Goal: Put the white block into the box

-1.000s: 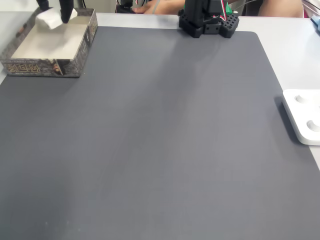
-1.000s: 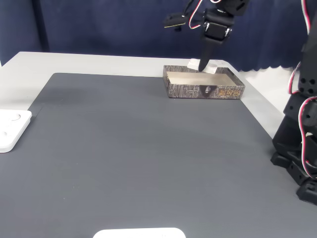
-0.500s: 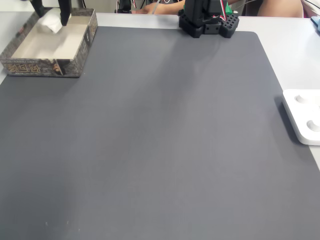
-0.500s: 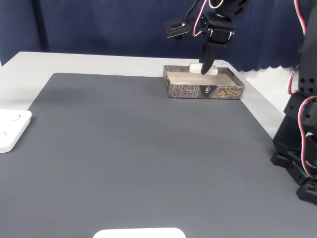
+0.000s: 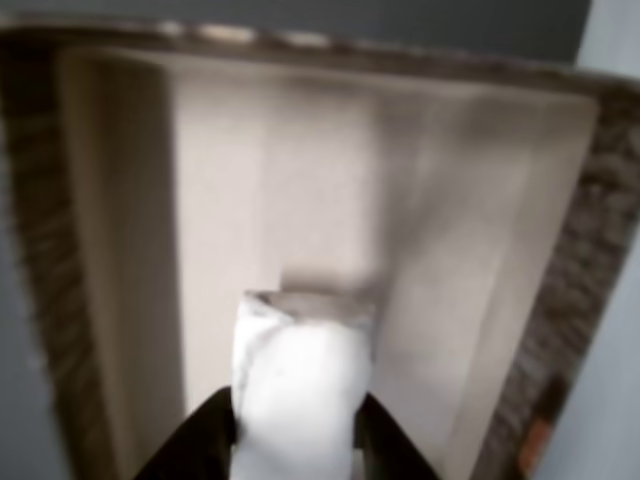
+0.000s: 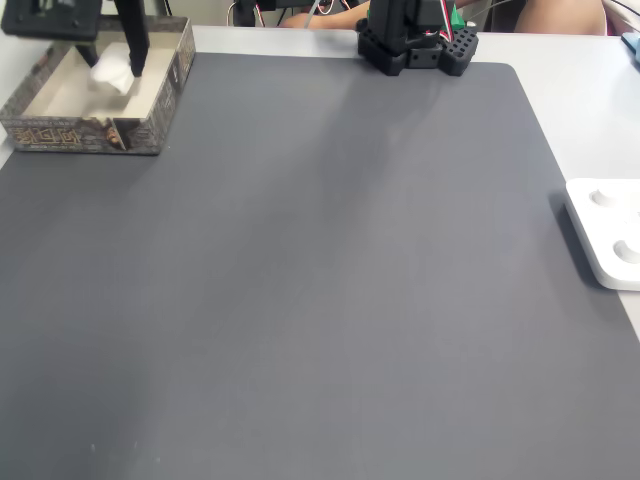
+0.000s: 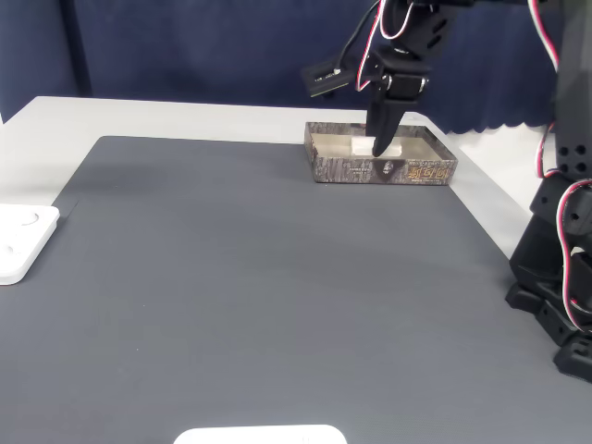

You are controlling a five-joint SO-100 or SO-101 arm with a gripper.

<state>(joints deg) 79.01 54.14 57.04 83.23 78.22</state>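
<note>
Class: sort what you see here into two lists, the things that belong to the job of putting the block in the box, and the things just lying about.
Belong to the job:
block, held in the gripper over the box's inside
box
gripper

Just lying about:
white device at the mat's edge
grey mat
</note>
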